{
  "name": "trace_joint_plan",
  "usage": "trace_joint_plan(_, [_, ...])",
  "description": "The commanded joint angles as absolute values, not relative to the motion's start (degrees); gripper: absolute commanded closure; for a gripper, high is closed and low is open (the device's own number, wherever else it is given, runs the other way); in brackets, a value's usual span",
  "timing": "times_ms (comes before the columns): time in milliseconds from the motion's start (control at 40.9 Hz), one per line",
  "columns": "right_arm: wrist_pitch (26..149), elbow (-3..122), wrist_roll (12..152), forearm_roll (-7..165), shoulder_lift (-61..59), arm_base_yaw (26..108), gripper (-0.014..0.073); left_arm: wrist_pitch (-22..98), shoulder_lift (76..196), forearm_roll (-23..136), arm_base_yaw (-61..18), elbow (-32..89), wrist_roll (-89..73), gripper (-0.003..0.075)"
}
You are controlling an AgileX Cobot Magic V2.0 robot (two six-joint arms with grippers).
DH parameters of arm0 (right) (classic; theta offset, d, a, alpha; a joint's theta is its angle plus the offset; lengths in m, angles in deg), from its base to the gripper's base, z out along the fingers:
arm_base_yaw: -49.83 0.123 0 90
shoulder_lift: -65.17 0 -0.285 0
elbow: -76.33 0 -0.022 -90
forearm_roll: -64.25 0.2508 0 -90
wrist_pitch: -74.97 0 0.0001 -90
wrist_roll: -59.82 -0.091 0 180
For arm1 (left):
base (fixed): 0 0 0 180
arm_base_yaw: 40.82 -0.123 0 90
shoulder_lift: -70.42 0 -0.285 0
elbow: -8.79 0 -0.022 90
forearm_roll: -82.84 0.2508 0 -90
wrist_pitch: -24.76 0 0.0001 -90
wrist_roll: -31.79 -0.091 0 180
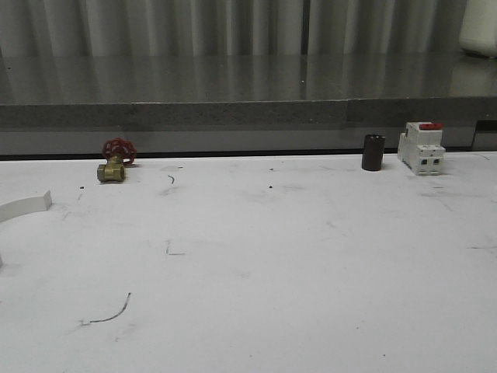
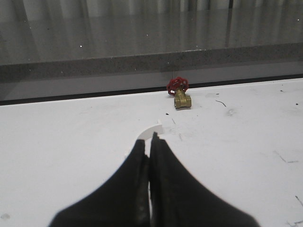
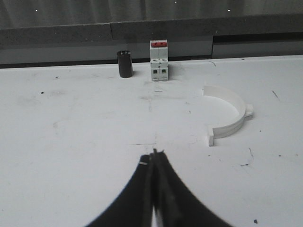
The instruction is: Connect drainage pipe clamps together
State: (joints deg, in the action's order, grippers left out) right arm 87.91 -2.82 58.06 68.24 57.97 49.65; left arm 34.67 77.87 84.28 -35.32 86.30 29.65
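Lying apart beyond each arm's closed jaws, one clamp [image 2: 147, 133] left, another clamp [image 3: 227, 113] right.

The white table [image 1: 256, 272] takes most of the front view. Its surface is matte and marked with small dark scuffs and thin scratches, more of them toward the far edge. Behind the far edge stands a low grey ledge [image 1: 233, 115] with a speckled, stone-like front, and a dark gap runs under it along the table. The top of the ledge is glossy and gives soft reflections. Behind it hangs a pale grey curtain [image 1: 194, 27] with vertical folds. The light is dim and even, without hard shadows.
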Motion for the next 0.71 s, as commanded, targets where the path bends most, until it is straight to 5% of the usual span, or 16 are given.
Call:
trace_joint_plan(0, [81.0,-2.1,58.5,68.5,59.0,49.5,0.0657,25.8,76.8,84.9,-35.4,86.4,29.8,0.0741])
trace_joint_plan(196, [82.2,6.1,58.5,68.6,59.0,49.5,0.0655,12.8,76.9,84.9,-35.4,81.2,29.8,0.0741])
trace_joint_plan(415, [93.3,21.6,58.3,69.0,52.1,49.5,0.0655,29.9,84.3,87.5,-35.4,65.6,29.8,0.0741])
trace_joint_plan(684, [96.7,27.4,58.3,68.9,40.9,49.5,0.0655,34.0,96.3,87.5,-35.4,60.1,29.8,0.0741])
